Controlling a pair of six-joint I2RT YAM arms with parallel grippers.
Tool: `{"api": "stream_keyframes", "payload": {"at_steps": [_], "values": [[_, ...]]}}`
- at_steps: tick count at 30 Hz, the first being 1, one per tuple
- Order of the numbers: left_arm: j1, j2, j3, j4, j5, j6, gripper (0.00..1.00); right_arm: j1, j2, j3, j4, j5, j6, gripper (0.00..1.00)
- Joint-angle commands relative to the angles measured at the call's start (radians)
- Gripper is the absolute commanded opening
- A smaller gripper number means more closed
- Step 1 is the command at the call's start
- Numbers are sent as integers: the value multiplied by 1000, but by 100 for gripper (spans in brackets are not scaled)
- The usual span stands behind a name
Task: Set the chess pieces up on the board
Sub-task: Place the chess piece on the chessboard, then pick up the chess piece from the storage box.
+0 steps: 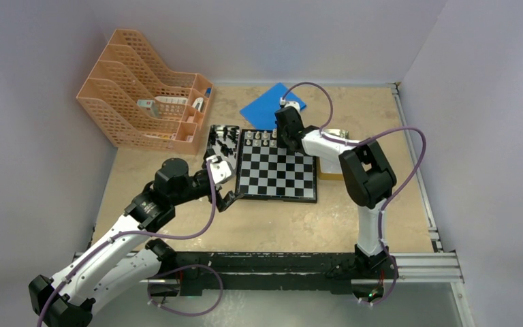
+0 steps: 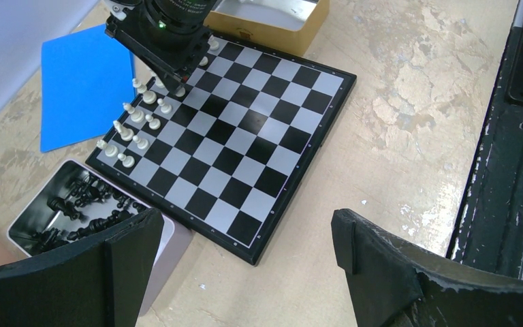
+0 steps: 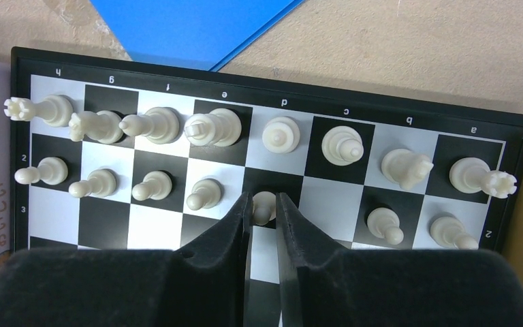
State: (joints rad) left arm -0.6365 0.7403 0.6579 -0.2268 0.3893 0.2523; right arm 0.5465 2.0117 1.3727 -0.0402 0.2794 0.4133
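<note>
The table (image 1: 259,218) carries an orange file rack (image 1: 143,102) at far left and a blue sheet (image 1: 272,105) at the back. The board (image 1: 279,180) lies mid-table, with a tray (image 2: 177,238) of black pieces (image 2: 75,201) just beside its far-left corner. The left gripper (image 2: 245,228) hangs near the board's near-left corner with its fingers spread wide and nothing between them. The right gripper (image 3: 263,203) reaches down over the far rows, where the white pieces (image 3: 150,124) stand. Its jaws are nearly together on either side of a pawn (image 3: 264,212) on the d-file second rank. Whether they pinch it or merely flank it, I cannot tell. The likeliest mishap is the pawn clinging to one pad as the fingers lift, so that it tips or drags. The ranks are packed closely, and it could topple the pawn just to its left or the piece beyond it. A careless sweep of the left arm could also nudge the board. Only the right wrist view shows the pawn between the fingers and the vacant square to its right; from above, the wrist hides both. The left wrist view and the top view both show the black pieces heaped loose in the tray.
</note>
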Motion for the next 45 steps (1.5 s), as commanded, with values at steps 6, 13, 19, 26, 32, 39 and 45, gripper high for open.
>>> {"api": "stream_keyframes", "payload": {"at_steps": [6, 13, 19, 26, 32, 39, 45], "values": [[-3, -9, 4, 17, 8, 13, 96, -5, -39, 31, 2, -16, -9, 27], [-3, 1, 17, 28, -20, -15, 96, -5, -131, 0, -25, -5, -20, 33], [-3, 10, 42, 42, -94, -74, 99, -8, -238, -42, -56, 83, -35, 35], [-2, 40, 110, -37, -182, -203, 100, -49, -346, -126, -27, 294, -100, 35], [-2, 67, 165, -124, -291, -315, 99, -128, -324, -194, 24, 413, -176, 34], [-2, -14, 123, -96, -318, -290, 100, -196, -243, -242, 85, 510, -211, 28], [-2, -7, 111, -91, -284, -292, 100, -210, -179, -266, 202, 547, -280, 28]]}}
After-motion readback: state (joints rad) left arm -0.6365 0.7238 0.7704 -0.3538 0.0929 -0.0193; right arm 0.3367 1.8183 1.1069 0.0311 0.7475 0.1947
